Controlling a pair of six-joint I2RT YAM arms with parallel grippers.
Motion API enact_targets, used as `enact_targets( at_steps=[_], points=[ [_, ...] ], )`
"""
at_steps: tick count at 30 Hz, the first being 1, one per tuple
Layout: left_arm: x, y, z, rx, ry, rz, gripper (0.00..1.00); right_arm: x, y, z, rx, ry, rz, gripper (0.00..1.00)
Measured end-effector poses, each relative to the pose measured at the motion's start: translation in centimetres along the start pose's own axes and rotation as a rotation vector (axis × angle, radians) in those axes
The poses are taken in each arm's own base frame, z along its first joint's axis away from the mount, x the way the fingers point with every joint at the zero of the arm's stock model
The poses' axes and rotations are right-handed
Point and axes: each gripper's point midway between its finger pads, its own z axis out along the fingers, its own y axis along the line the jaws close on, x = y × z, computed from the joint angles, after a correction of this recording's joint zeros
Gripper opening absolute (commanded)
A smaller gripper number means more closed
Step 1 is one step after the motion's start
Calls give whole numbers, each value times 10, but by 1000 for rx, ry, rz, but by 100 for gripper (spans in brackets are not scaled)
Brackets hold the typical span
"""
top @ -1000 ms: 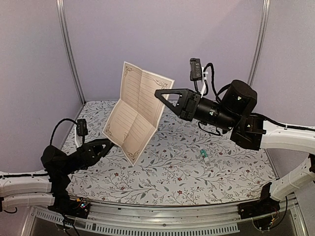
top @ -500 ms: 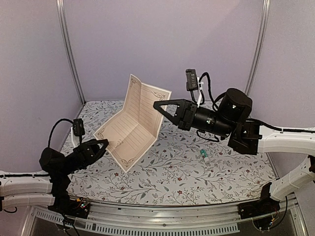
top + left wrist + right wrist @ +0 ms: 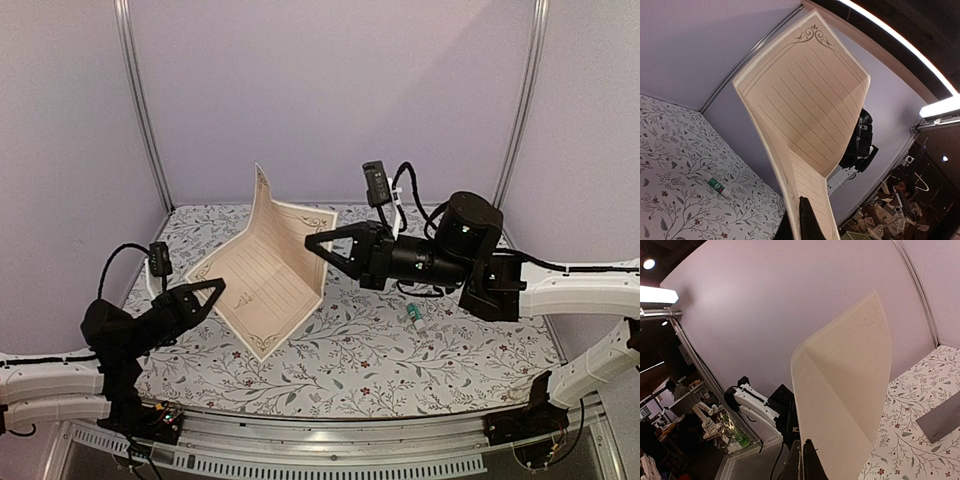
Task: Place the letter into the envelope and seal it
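Note:
The letter [image 3: 268, 268] is a tan lined sheet with a dark ornate border, hanging above the table bent into a V along its crease. My left gripper [image 3: 214, 291] is shut on its lower left edge; in the left wrist view the letter [image 3: 805, 100] rises from between the dark fingers of the left gripper [image 3: 796, 214]. My right gripper [image 3: 312, 243] is shut on the upper right edge; in the right wrist view the letter's plain back [image 3: 845, 390] stands up from the right gripper [image 3: 804, 444]. The slate-grey envelope [image 3: 940, 422] lies flat on the cloth; the top view does not show it.
A floral tablecloth [image 3: 360, 360] covers the table. A small teal-white tube [image 3: 414, 315] lies to the right of centre, seen also in the left wrist view as the tube [image 3: 717, 185]. Purple walls with metal corner posts [image 3: 140, 110] close in the back and sides.
The left gripper has closed on the letter's lower left edge. The right arm has come down and leftward, lowering the sheet and bending it more sharply along the crease.

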Motion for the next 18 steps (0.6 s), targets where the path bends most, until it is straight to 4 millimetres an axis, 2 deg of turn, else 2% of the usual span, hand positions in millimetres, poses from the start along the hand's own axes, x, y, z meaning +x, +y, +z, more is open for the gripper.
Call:
enact_targets(
  at_steps=[4,7,12,15,18],
  points=[
    [4,9,0,-38,16,2,0,16,6,1,-34,65,-51,41],
    [7,15,0,-66,27,8,0,32,9,2,-59,148,-91,66],
    [7,18,5,-92,45,37,0,58,21,12,-167,317,-155,75],
    [6,19,9,-106,58,67,0,77,25,7,-222,403,-175,75],
    [5,20,12,-120,73,96,0,87,27,0,-239,448,-199,75]
  ],
)
